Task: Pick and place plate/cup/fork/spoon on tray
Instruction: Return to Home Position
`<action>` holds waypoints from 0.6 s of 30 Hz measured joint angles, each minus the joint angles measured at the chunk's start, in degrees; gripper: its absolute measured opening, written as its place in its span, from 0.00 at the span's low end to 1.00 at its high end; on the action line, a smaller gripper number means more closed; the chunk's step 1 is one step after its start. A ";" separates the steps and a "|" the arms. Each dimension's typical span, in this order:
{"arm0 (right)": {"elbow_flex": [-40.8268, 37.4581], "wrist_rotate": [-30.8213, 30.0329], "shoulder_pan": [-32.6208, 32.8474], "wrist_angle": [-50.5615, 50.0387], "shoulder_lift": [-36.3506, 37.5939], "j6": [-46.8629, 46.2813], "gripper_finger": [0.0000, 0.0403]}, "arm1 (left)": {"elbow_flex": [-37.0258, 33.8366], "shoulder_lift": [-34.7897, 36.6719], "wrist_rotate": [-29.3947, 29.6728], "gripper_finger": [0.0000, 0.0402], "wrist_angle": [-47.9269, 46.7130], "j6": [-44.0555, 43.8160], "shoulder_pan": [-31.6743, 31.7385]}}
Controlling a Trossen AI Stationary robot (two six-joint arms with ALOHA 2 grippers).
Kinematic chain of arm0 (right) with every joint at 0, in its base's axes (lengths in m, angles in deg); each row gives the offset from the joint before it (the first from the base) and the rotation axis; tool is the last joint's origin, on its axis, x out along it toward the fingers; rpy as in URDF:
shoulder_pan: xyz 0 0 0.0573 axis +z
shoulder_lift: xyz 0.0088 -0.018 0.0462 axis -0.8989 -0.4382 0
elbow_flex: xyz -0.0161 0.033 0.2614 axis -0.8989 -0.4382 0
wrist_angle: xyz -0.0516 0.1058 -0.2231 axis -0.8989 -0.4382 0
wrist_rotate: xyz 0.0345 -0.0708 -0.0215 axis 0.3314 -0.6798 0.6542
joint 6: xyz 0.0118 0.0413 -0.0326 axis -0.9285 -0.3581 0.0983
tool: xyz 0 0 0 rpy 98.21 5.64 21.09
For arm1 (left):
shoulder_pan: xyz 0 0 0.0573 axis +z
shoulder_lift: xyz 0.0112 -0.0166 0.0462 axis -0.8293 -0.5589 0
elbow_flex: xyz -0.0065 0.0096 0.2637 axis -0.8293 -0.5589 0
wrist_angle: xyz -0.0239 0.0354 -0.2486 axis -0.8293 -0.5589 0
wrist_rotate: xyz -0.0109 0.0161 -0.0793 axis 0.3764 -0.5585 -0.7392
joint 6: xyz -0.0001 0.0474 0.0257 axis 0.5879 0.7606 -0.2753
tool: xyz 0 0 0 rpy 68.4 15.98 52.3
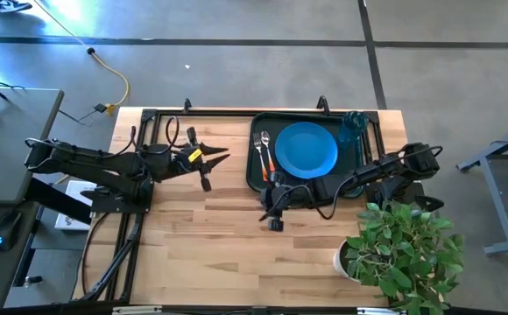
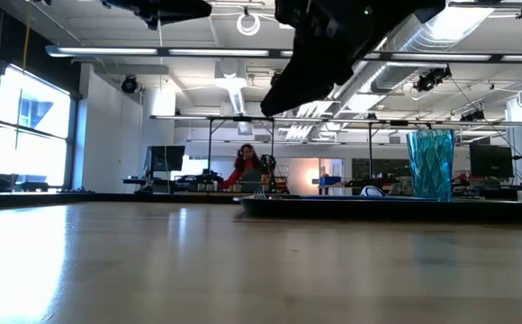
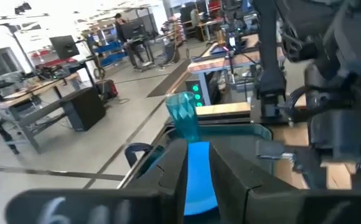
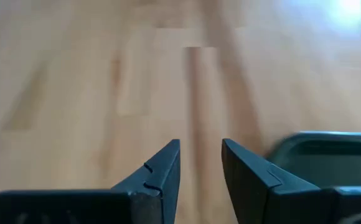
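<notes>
Right end effector narrowly open, empty, over bare table beside tray edge

We see the dark tray at the counter's far edge, and everything's on it. The bright-blue plate lies flat in the middle. The fork and spoon lie side by side just left of it, orange handles pointing near, though the tines are hard to make out. The teal cup stands upright in the far right corner.
</notes>
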 joint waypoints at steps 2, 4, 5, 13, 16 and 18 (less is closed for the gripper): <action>0.00 3.36 0.18 0.38 0.02 0.92 0.27 | -1.54 0.86 -0.11 0.11 0.44 -0.43 -0.16; 0.00 4.35 0.43 0.49 0.30 1.67 0.27 | -2.40 1.83 -0.13 0.07 1.07 -1.57 -0.13; 0.00 4.45 0.55 0.79 0.57 2.00 0.27 | -2.82 2.56 -0.11 0.06 0.96 -2.14 -0.13; 0.00 2.58 3.26 6.06 10.01 2.56 0.27 | -7.08 9.98 -0.41 0.00 1.11 -5.45 -1.68; 0.00 -1.66 5.56 4.14 15.80 6.12 0.27 | -9.30 12.41 -0.35 0.00 3.46 -5.57 -2.50; -0.31 -5.34 7.13 2.24 19.92 6.85 0.27 | -10.94 13.94 -0.36 0.00 5.86 -5.59 -2.90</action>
